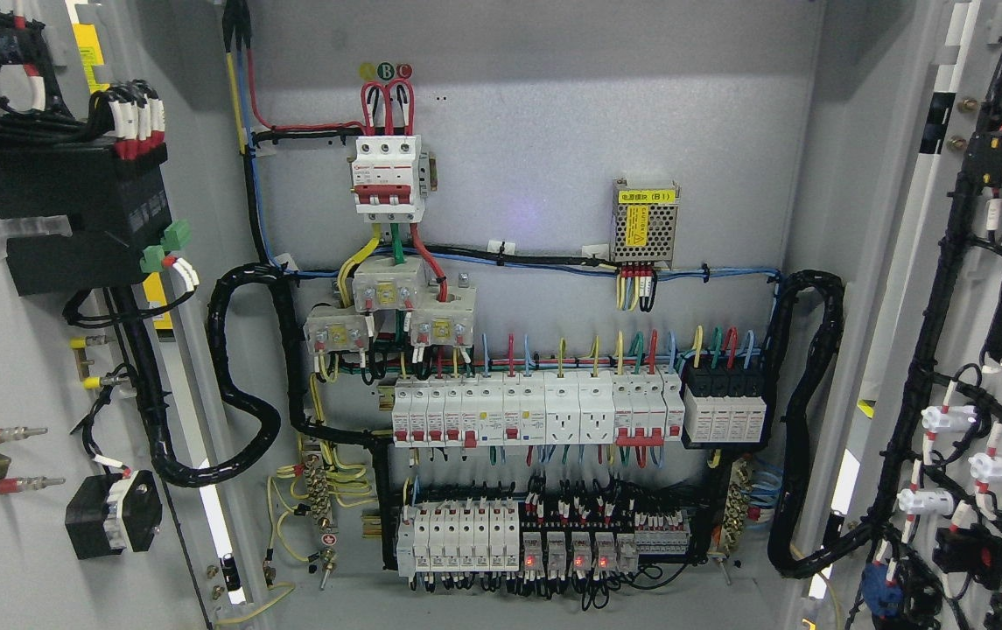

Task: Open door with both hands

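The head view looks straight into a grey electrical cabinet whose two doors stand swung wide apart. The left door (19,490) fills the picture's left edge with its inner face turned toward the camera; the right door (982,350) does the same at the right edge. Neither robot hand shows anywhere in this view, so whether their fingers are spread or curled cannot be told.

On the left door sits a black box (72,219) with red and white wire ends above it and two green plugs (166,247) at its lower right. Lower down is a smaller black block (111,514), and two red-tipped pins (15,457) stick out beside it. A thick black cable bundle (242,394) loops from this door into the cabinet.

On the back panel (553,114), near the top, a white three-pole breaker (388,178) carries red looped wires under three round coloured stickers. To its right is a small perforated metal power supply (645,224) with a yellow label. Below the breaker are three pale blocks (391,308) fed by yellow, green and red wires. Under them runs a row of white breakers (536,413), ending at the right in a black-topped module (725,407). A lower row of switches (518,535) shows several small red lights.

The right door carries black wire bundles (938,367), white round fittings (947,420) and black blocks. A second black cable bundle (807,420) loops from the cabinet's right side toward it
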Motion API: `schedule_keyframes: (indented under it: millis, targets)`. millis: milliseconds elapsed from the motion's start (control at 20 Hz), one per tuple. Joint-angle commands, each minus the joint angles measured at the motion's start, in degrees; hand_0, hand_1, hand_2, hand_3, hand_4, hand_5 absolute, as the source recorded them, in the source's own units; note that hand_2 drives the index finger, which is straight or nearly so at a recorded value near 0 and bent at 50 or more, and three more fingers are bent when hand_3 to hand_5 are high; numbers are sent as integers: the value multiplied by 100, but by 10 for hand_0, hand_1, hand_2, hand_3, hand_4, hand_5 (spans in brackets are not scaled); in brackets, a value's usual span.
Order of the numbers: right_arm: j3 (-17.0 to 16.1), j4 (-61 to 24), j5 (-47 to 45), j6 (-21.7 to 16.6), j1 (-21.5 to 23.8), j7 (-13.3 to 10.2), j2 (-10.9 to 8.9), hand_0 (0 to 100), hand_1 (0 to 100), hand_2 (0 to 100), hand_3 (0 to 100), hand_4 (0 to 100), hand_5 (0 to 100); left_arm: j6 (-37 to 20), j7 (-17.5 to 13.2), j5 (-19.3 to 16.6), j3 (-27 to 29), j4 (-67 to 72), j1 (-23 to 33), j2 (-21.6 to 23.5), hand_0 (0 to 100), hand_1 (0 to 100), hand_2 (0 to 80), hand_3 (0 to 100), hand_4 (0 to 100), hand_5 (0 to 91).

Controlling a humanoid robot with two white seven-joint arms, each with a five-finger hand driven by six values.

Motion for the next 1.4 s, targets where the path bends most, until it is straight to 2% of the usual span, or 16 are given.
schedule_keyframes:
  millis: [0,100,250,451,651,751,851,901,1101,1251,1352]
  targets:
    - [-1528,-563,16,-28,572,-22,-508,215,105,0,0,0,0,-49,-13,-58,-15,-2804,661,26,378,215,26,102,0,0]
    - [-1607,-844,16,-116,976,-31,-639,215,105,0,0,0,0,-93,-162,-102,-15,-3604,960,35,381,227,55,141,0,0]
    - [-1695,-1082,33,-466,1644,-57,-991,215,105,0,0,0,0,-102,-426,-102,-6,-4686,1374,35,380,226,82,159,0,0]
    - [-2213,-1389,7,-976,2646,-505,-1351,215,106,0,0,0,0,-242,-444,-102,64,-5891,1787,184,363,227,91,161,0,0]
    - [-2530,-1785,7,-1714,3463,-567,-1580,215,106,0,0,0,0,-629,-602,-224,222,-6946,2191,334,337,232,123,190,29,0]
    - [-2636,-1900,7,-2144,3859,-567,-1598,215,106,0,0,0,0,-717,-663,-251,327,-7316,2306,378,324,239,124,189,34,0]
    - [-2758,-1953,7,-2505,4193,-567,-1650,215,106,0,0,0,0,-770,-891,-312,424,-7685,2394,396,319,240,126,188,38,0]
    - [-2872,-1988,-10,-2655,4386,-585,-1712,215,106,0,0,0,0,-779,-979,-339,485,-7904,2447,404,314,241,127,189,40,0]
    - [-3232,-2400,-72,-3103,5116,-647,-1730,215,107,0,0,0,0,-806,-1050,-348,740,-8503,2474,448,287,235,127,190,35,0]
    - [-3374,-2725,-72,-3630,5425,-708,-1765,215,107,0,0,0,0,-806,-1541,-348,934,-8845,2465,440,275,229,130,203,40,0]
    - [-3471,-2893,-81,-3851,5583,-900,-1765,214,108,0,0,0,0,-806,-1718,-348,1013,-9118,2465,431,257,224,131,198,37,0]
